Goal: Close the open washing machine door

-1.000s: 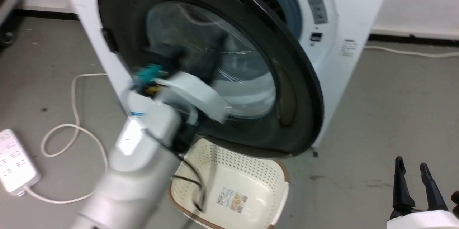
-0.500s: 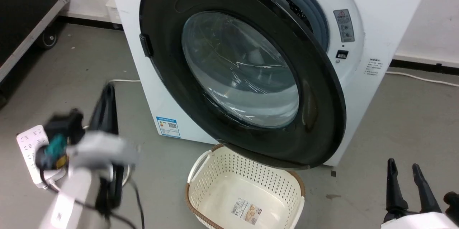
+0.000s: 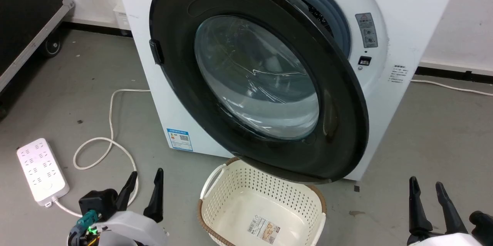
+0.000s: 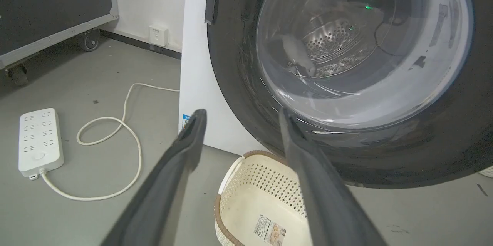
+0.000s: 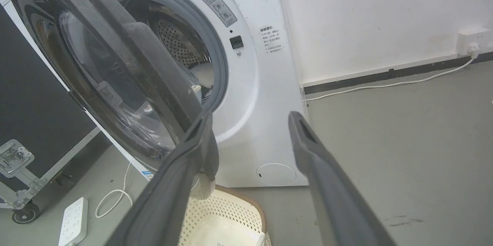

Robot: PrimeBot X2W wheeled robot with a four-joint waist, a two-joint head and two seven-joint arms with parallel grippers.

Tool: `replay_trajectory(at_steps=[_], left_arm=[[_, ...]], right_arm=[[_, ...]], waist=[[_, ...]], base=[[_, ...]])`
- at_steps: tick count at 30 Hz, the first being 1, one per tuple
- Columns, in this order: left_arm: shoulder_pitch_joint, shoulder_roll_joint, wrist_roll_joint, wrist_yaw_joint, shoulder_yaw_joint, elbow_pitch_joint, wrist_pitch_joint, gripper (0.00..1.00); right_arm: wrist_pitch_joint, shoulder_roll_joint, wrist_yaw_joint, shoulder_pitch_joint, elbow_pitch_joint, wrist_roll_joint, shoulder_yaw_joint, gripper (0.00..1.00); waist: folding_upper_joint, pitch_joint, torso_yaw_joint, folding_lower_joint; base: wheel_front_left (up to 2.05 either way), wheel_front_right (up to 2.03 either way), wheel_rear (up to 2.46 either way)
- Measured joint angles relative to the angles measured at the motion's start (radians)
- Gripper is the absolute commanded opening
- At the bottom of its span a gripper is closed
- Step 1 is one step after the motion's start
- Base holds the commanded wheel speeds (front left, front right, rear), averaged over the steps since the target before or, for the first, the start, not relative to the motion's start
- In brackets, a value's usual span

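The washing machine (image 3: 389, 99) is set at twelve o'clock, its door (image 3: 177, 46) swung partly out from the front, hinged at nine o'clock and gaping at three. A basket (image 3: 265, 184) is placed at six o'clock, under the door's lower edge. A power strip (image 3: 41, 170) is laid at eight o'clock, its cable (image 3: 111, 115) looped toward the machine, and a wheeled case (image 3: 27, 15) is parked at ten.

A cream perforated basket (image 3: 215, 188) stands on the grey floor (image 3: 431, 123), a label stuck inside; to its left lies a white power strip (image 3: 41, 171), its cord (image 3: 111, 123) looped; a black wheeled case (image 3: 27, 19) stands beyond.
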Motion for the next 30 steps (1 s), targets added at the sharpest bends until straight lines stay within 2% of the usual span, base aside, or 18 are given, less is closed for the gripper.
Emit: replay_trajectory(at_steps=[2,3,4,9,10,11,12,13,14,16,18,25,27,30], left_arm=[[0.009,-0.001,0.003,0.0,-0.003,-0.001,-0.007,1.0],[0.009,-0.001,0.003,0.0,-0.003,-0.001,-0.007,1.0],[0.014,-0.001,0.01,0.0,0.0,-0.007,-0.014,1.0],[0.021,-0.005,0.021,0.0,0.001,-0.018,-0.021,1.0],[0.021,-0.005,0.023,0.001,0.002,-0.021,-0.022,1.0],[0.021,-0.007,0.029,0.002,0.002,-0.03,-0.022,1.0],[0.021,-0.007,0.029,0.002,0.002,-0.03,-0.022,1.0],[0.021,-0.009,0.036,0.003,-0.001,-0.032,-0.022,1.0],[0.021,-0.009,0.036,0.003,-0.001,-0.032,-0.022,1.0],[0.021,-0.008,0.037,0.003,-0.004,-0.035,-0.023,1.0],[0.021,-0.01,0.038,0.005,-0.005,-0.039,-0.023,1.0],[0.017,-0.018,0.038,0.007,-0.009,-0.049,-0.023,1.0],[0.0,-0.026,0.038,0.009,-0.009,-0.056,-0.023,1.0],[-0.009,-0.031,0.038,0.009,-0.009,-0.058,-0.023,1.0]], right_arm=[[0.0,0.0,0.0,0.0,0.002,-0.021,-0.002,1.0],[0.0,0.0,0.0,0.0,0.002,-0.021,-0.002,0.44],[0.0,0.0,0.0,0.0,-0.006,-0.073,-0.005,0.0],[0.0,0.0,0.0,-0.003,-0.086,-0.135,-0.002,0.0],[0.0,-0.003,0.0,-0.006,-0.106,-0.144,0.021,0.0],[0.002,-0.006,0.0,-0.023,-0.124,-0.165,0.115,0.0],[0.002,-0.006,0.0,-0.023,-0.124,-0.165,0.115,0.0],[0.057,-0.002,0.0,-0.053,-0.115,-0.175,0.216,0.0],[0.057,-0.002,0.0,-0.053,-0.115,-0.175,0.216,0.0],[0.126,0.003,0.002,-0.086,-0.075,-0.177,0.282,0.0],[0.178,0.004,0.002,-0.141,0.004,-0.197,0.31,0.0],[0.176,0.002,0.002,-0.24,0.163,-0.244,0.214,0.0],[0.15,0.002,0.002,-0.321,0.233,-0.291,0.126,0.0],[0.146,0.007,0.003,-0.354,0.25,-0.314,0.089,0.0]], waist=[[0.0,-0.002,-0.007,0.0],[0.0,-0.002,-0.007,0.0],[0.0,-0.003,-0.01,0.0],[0.0,-0.001,-0.003,0.0],[0.0,0.001,-0.001,0.0001],[0.0,0.006,0.006,0.0],[0.0,0.006,0.006,0.0],[-0.0001,0.01,0.014,0.0002],[-0.0001,0.01,0.014,0.0002],[0.0,0.014,0.02,0.0001],[0.0,0.024,0.029,0.0002],[0.0,0.054,0.054,0.0002],[0.0,0.088,0.072,0.0002],[0.0,0.104,0.079,0.0002]], base=[[0.0,0.0,0.0],[0.0,0.0,0.0],[0.0,0.0,0.0],[0.0,0.0,0.0],[0.0,0.0,0.0],[0.0,0.0,0.0],[0.0,0.0,0.0],[0.0,0.0,0.0],[0.0,0.0,0.0],[0.0,0.0,0.0],[0.0,0.0,0.0],[0.0,0.0,0.0],[0.0,0.0,0.0],[0.0,0.0,0.0]])
